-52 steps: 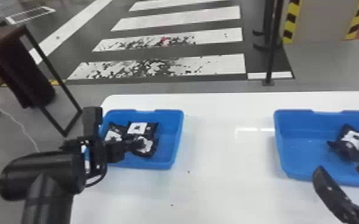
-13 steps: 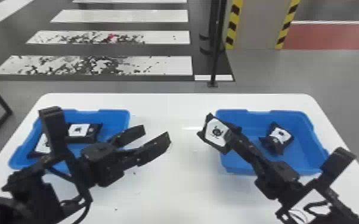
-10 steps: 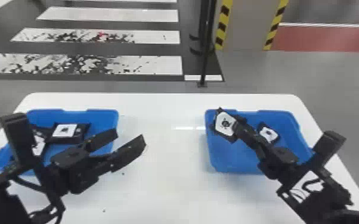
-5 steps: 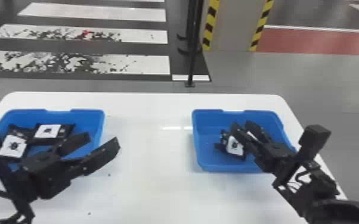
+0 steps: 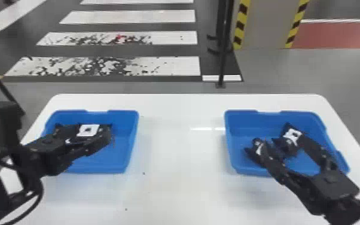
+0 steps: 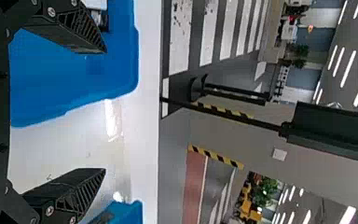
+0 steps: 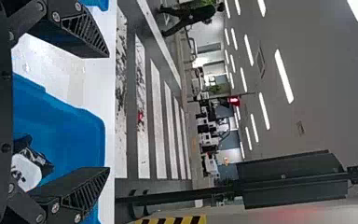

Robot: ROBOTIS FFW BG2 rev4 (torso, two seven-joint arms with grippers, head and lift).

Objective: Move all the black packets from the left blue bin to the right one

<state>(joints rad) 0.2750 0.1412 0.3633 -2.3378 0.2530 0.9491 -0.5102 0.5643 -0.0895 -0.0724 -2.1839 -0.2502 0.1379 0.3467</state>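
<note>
My left gripper (image 5: pixel 94 135) is over the left blue bin (image 5: pixel 131 140), fingers apart; in the left wrist view the gripper (image 6: pixel 105 109) has nothing between its fingertips. A black packet with a white label (image 5: pixel 88 130) lies in that bin, another partly hidden behind the gripper. My right gripper (image 5: pixel 278 140) is spread wide over the right blue bin (image 5: pixel 239 119). A packet (image 5: pixel 291 135) shows by its right fingertip, and a dark piece with white (image 5: pixel 258 147) by its left one. In the right wrist view a packet (image 7: pixel 28 170) lies beyond the open gripper (image 7: pixel 107 113).
Both bins stand on a white table (image 5: pixel 176 143), with a wide stretch of tabletop between them. A black pole (image 5: pixel 222 59) rises from the floor beyond the table's far edge.
My right gripper has opened and let go of the packet over the right bin. My left gripper has moved over the left bin's packets. The head view has swung back toward the left.
</note>
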